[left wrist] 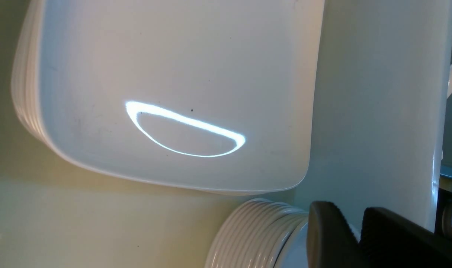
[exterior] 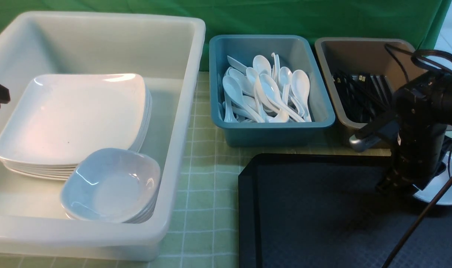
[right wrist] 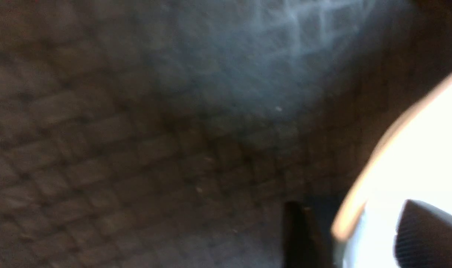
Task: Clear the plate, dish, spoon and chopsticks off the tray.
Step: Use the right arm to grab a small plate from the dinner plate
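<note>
The black tray (exterior: 304, 208) lies at the front right. A white dish (exterior: 443, 186) sits at its right edge, partly hidden by my right arm. My right gripper (right wrist: 354, 227) is open and straddles the rim of the dish (right wrist: 426, 149), with a gap on each side. The large white plate (exterior: 69, 115) with a dark speck tops a stack in the white tub (exterior: 181, 123). My left gripper (left wrist: 350, 216) hangs over that tub beside the plate (left wrist: 173, 74), narrowly open and empty. No spoon or chopsticks show on the tray.
Several small dishes (exterior: 112, 186) are stacked in the white tub's near corner. A teal tub (exterior: 266, 130) holds several white spoons. A brown tub (exterior: 345, 123) holds black chopsticks. A checked green cloth (exterior: 207, 186) covers the table.
</note>
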You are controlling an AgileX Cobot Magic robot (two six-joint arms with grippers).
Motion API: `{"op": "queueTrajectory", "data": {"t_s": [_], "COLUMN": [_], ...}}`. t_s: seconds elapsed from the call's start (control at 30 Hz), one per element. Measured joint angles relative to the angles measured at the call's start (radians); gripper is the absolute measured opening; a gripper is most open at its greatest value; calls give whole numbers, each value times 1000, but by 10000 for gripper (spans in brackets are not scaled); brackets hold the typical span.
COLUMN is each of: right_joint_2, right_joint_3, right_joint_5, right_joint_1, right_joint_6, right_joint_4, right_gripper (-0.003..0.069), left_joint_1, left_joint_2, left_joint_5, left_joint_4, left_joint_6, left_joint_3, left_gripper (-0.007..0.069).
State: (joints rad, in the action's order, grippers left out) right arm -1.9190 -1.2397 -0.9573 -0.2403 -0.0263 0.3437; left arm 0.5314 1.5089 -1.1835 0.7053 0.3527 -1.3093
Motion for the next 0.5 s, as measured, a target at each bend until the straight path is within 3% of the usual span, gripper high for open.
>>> {"op": "queueTrajectory", "data": {"t_s": [0.03, 0.1, 0.37, 0.5], "right_joint_2": [0, 0, 51, 173], "right_joint_3": [0, 0, -2, -2], "right_joint_5": [-2, -20, -140, -237], "right_joint_1": [0, 2, -45, -133], "right_joint_6": [0, -23, -44, -44], "right_joint_4": [0, 0, -37, -87], "right_gripper": [268, 123, 84, 31], "left_joint_1": [0, 0, 0, 0], "left_joint_2": [0, 0, 0, 0], "left_joint_5": [0, 0, 0, 1], "left_joint_4": [0, 0, 1, 1], "left_joint_6": [0, 0, 0, 0], "left_joint_3": [0, 0, 0, 0], "left_gripper": [127, 130, 138, 139]}}
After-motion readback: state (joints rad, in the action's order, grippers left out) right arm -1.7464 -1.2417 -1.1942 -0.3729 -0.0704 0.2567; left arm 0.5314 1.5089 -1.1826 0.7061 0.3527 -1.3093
